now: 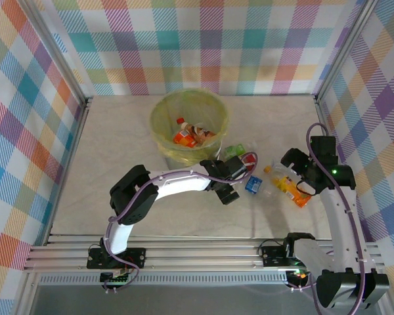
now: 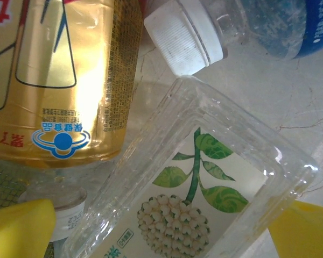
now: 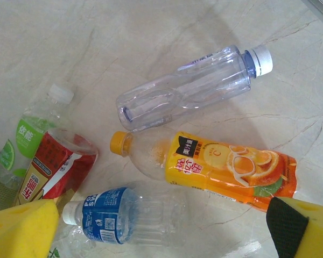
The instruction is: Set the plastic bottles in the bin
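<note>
The bin [image 1: 159,111], lined with a yellow-green bag, stands at the table's middle back with a few plastic bottles [image 1: 184,134] inside. More bottles lie to its right. My left gripper [image 1: 228,187] is open low over a clear square bottle with a flower label [image 2: 194,193], which lies between its yellow pads [image 2: 21,226]. A gold-labelled bottle [image 2: 59,80] and a white cap [image 2: 185,35] lie just beyond. My right gripper [image 3: 161,239] hangs open above an orange juice bottle [image 3: 220,169], a blue-labelled bottle [image 3: 124,215], a clear bottle [image 3: 188,88], a red-labelled one [image 3: 54,166] and a green-labelled one [image 3: 29,137].
Checkered cloth walls on metal posts [image 1: 318,98] close in the pale marble table [image 1: 98,138] on three sides. An aluminium rail [image 1: 197,252] runs along the near edge, carrying both arm bases. The table's left half is bare.
</note>
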`<action>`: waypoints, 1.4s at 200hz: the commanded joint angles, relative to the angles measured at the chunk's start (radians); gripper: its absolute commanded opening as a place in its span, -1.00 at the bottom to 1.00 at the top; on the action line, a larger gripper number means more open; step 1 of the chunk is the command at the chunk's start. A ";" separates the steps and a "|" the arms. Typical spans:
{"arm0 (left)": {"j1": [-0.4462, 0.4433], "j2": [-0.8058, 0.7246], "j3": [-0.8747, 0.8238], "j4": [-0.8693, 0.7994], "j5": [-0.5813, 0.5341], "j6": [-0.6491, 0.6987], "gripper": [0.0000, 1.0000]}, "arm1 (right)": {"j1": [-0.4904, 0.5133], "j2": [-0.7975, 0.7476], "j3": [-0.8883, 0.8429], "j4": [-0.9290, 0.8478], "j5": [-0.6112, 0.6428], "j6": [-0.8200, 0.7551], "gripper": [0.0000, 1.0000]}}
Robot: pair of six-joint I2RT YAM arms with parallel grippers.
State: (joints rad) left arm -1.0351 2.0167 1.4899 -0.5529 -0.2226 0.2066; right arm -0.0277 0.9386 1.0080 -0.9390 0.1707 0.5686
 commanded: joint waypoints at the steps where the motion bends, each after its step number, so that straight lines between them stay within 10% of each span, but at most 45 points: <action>1: 0.014 0.017 0.015 -0.041 -0.001 0.001 1.00 | -0.005 0.008 -0.012 0.003 -0.011 0.004 0.99; 280: -0.091 0.024 -0.088 -0.018 -0.007 -0.116 0.59 | -0.005 0.028 -0.063 0.040 -0.068 0.008 0.99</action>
State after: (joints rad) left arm -1.1114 2.0140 1.4422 -0.5476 -0.2382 0.1078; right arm -0.0277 0.9619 0.9569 -0.9134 0.1268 0.5690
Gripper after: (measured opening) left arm 0.791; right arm 0.996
